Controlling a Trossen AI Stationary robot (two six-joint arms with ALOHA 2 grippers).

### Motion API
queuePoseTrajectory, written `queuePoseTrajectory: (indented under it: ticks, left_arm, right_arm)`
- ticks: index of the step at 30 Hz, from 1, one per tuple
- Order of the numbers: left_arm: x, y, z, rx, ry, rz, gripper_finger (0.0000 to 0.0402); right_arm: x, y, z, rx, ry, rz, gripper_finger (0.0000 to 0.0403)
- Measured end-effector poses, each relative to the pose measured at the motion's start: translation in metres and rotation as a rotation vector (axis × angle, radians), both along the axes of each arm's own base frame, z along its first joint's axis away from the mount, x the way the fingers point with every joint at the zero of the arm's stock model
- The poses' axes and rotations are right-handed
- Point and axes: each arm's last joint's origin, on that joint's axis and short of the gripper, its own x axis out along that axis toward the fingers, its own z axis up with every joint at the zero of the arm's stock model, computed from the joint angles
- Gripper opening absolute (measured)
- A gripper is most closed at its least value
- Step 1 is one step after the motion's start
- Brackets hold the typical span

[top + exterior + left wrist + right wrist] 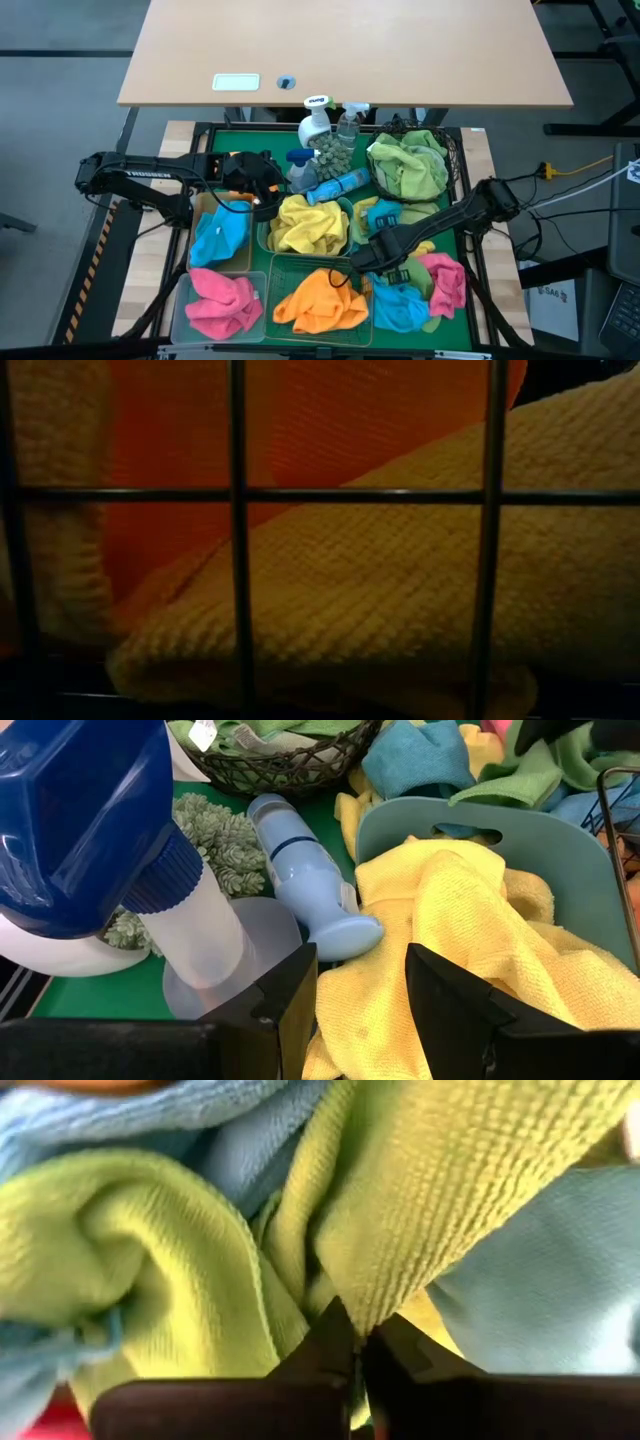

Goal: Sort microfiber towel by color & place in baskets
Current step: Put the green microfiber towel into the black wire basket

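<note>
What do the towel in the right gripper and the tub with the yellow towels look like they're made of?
The green towel pinched by the right gripper looks like soft microfiber: a fine nubbly weave, limp folds, matte. The teal tub looks like moulded plastic: smooth, even-coloured walls with a cut-out handle slot and a slight sheen.

Crowded green mat, open wood beyond

In the high view the pale wooden bench across the top of the frame lies nearly bare and gives open passage. Below it, the green mat is packed: spray bottles and a round black wicker basket heaped with green towels block the centre and upper right; the teal plastic tub of yellow towels, green wire rectangular basket and clear pale plastic bin fill the lower half, touching edge to edge. Loose blue, pink and green towels cover the lower right.
</note>
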Motion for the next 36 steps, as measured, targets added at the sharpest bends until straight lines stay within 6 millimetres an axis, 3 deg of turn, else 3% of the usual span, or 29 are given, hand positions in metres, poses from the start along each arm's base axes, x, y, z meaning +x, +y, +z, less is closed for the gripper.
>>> queuePoseTrajectory:
  ticks: [6, 10, 15, 26, 36]
  left_arm:
    - [0.0, 0.0, 0.0, 0.0, 0.001, 0.0, 0.0147]
    - [0.0, 0.0, 0.0, 0.0, 0.0, 0.0, 0.0147]
    - [0.0, 0.0, 0.0, 0.0, 0.0, -0.002, 0.0147]
    - [0.0, -0.001, 0.0, 0.0, 0.0, -0.003, 0.0147]
    - [0.0, -0.001, 0.0, 0.0, 0.0, -0.003, 0.0147]
  right_arm:
    - [-0.004, -0.005, 0.05, 0.006, -0.067, 0.01, 0.0025]
    - [-0.014, -0.015, 0.095, 0.01, -0.22, -0.006, 0.0006]
    - [-0.033, -0.037, 0.146, 0.038, -0.419, -0.085, 0.0014]
    - [-0.098, -0.097, 0.236, -0.121, -0.859, -0.271, 0.001]
    - [-0.17, -0.146, 0.279, -0.534, -1.128, -0.595, 0.0007]
